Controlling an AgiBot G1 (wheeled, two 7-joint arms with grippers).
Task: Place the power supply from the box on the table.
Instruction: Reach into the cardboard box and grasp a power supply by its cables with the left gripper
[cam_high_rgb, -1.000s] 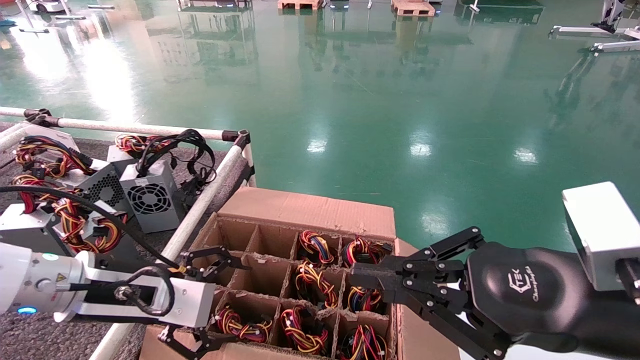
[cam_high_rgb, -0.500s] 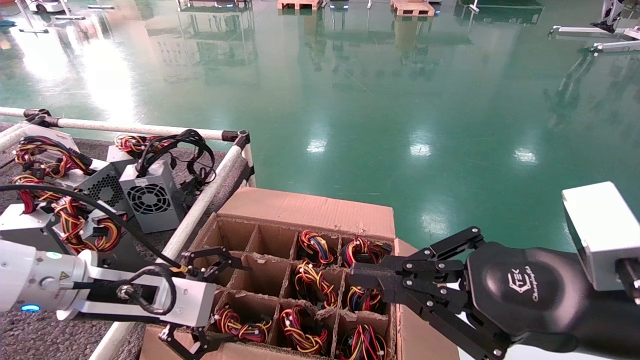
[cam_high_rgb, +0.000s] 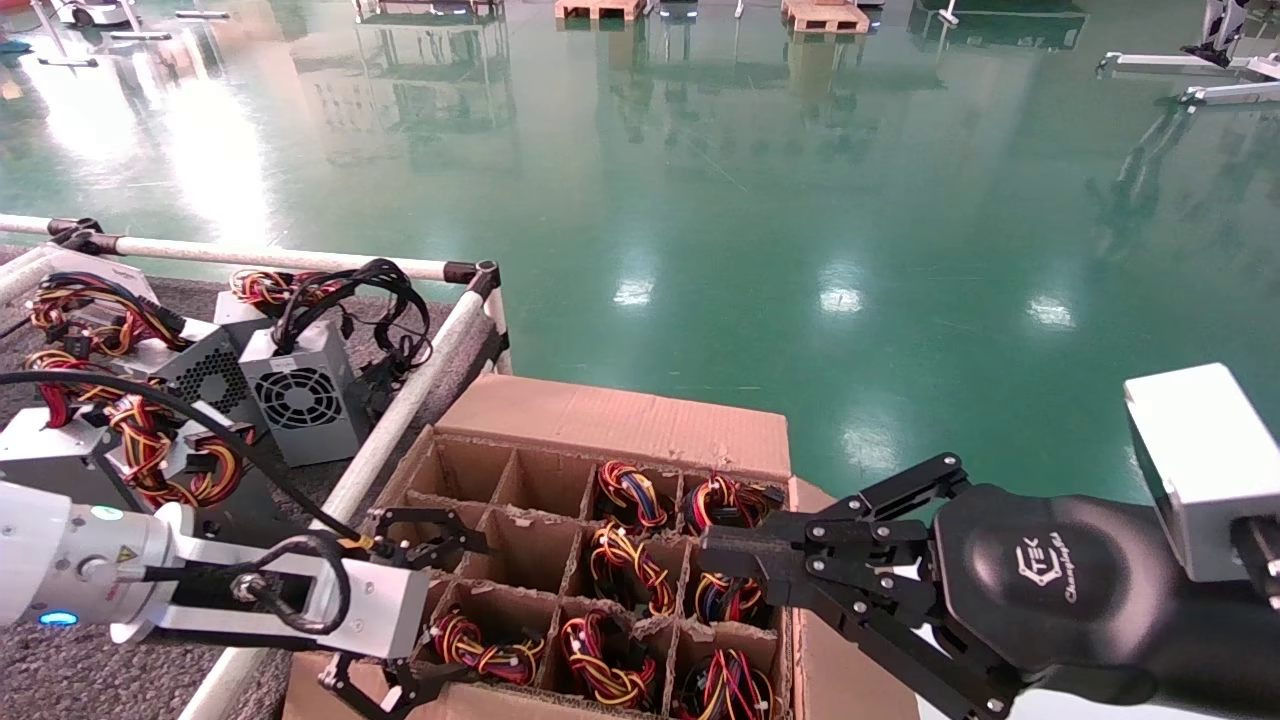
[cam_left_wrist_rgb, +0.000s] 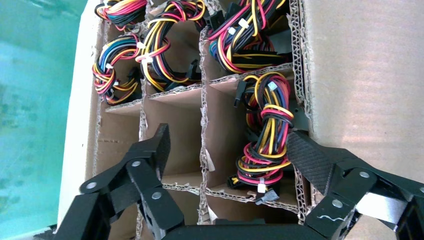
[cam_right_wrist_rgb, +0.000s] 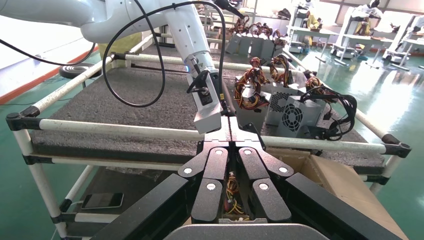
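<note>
- Cardboard box (cam_high_rgb: 610, 420) stands just beside the table (cam_high_rgb: 60, 670), against its white rail (cam_high_rgb: 400, 420); I note a grid of square cells and one flap folded outward on the far side.
- I count several cells filled with power supplies, their tied bundles of red, yellow and black wire facing up; the cells along the table side are empty.
- My left gripper (cam_high_rgb: 415, 610) hangs low over the near-left corner of the box, jaws spread wide, holding nothing.
- In the left wrist view the left gripper's fingers (cam_left_wrist_rgb: 150, 150) straddle two columns of cells; one finger stands over an empty cell, the other at the outer wall of the box.
- The power supply (cam_left_wrist_rgb: 265, 145) in the cell between those fingers shows only its wire bundle; no finger touches it.
- My right gripper (cam_high_rgb: 735, 560) rests over the right side of the box, jaws pressed together; the right wrist view shows the fingertips (cam_right_wrist_rgb: 232, 127) meeting with nothing between them.
- Other power supplies (cam_high_rgb: 300, 390) stand on the table, grouped near its far right corner, fan grilles visible on two of them.
- I see a glossy green floor (cam_high_rgb: 800, 200) beyond the box.
</note>
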